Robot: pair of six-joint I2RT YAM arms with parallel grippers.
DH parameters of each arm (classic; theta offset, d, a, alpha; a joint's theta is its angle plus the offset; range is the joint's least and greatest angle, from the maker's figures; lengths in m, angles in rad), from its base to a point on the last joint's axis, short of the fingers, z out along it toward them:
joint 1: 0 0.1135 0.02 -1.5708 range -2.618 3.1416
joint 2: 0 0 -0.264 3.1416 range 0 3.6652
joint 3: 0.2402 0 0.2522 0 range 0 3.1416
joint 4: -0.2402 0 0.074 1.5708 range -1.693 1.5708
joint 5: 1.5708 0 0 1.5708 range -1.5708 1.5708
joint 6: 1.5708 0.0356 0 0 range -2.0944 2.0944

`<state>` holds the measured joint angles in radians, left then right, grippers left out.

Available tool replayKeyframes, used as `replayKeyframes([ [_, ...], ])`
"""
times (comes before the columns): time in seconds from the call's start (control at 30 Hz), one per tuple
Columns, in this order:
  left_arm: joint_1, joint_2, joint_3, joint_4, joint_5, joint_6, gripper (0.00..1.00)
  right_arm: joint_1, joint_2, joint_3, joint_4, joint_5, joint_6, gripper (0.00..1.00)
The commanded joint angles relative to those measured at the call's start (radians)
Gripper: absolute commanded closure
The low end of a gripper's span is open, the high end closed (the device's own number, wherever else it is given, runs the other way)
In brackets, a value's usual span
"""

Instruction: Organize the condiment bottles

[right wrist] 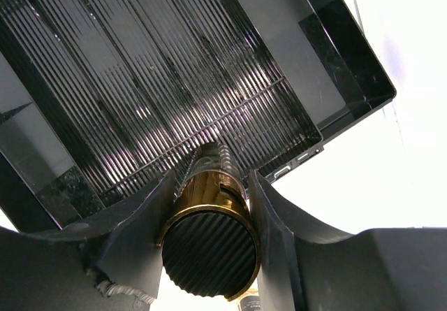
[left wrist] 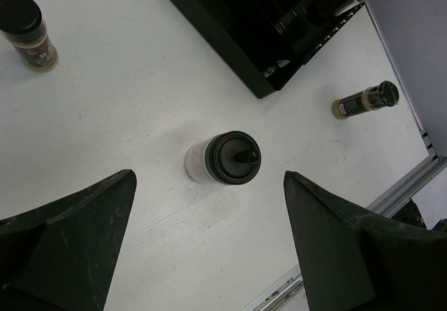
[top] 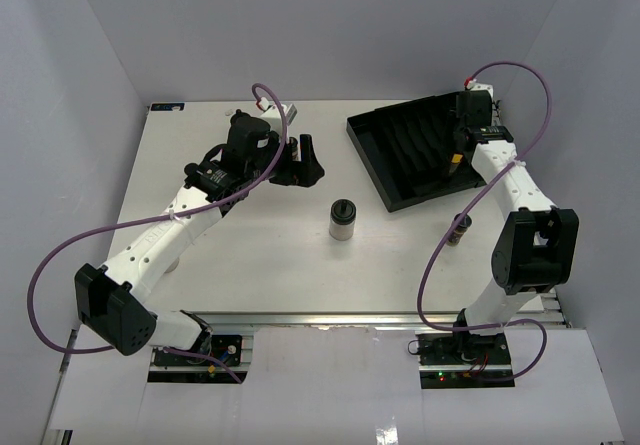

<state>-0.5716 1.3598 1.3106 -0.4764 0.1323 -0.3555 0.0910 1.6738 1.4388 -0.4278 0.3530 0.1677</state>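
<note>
White tabletop (top: 280, 255) carries a black slotted tray (top: 370, 155) at the far right. Over it the right gripper (right wrist: 209, 182) is clamped on a yellow-filled jar (right wrist: 207, 255). The left gripper (top: 303, 150) hangs spread wide, holding nothing. A whitish jar (top: 342, 219) stands mid-table, and a brown jar (top: 458, 231), possibly lying down, sits near the right arm.

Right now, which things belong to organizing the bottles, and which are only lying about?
Job: white jar; tan jar; dark jar; held jar, in the right gripper; tray, probably where jars go.
Other: purple cables.
</note>
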Motion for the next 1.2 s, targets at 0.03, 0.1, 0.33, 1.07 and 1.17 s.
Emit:
replayKeyframes([
  [0.03, -0.001, -0.025, 0.022, 0.015, 0.02, -0.008, 0.02, -0.005, -0.052, -0.026, 0.062, 0.018, -0.011, 0.92],
  [0.1, -0.002, -0.03, 0.018, 0.015, 0.02, -0.007, 0.02, -0.007, -0.04, -0.036, 0.077, 0.011, -0.011, 0.92],
  [0.33, -0.001, -0.044, 0.017, -0.001, 0.001, -0.001, 0.02, -0.013, -0.006, -0.025, 0.083, -0.008, 0.006, 0.77],
  [1.07, -0.001, -0.049, 0.003, -0.003, -0.01, -0.001, 0.02, -0.046, 0.011, -0.026, 0.075, -0.067, 0.016, 0.27],
  [1.17, -0.002, -0.05, 0.008, -0.005, -0.012, 0.002, 0.02, -0.046, 0.003, 0.008, 0.03, -0.074, 0.009, 0.2],
])
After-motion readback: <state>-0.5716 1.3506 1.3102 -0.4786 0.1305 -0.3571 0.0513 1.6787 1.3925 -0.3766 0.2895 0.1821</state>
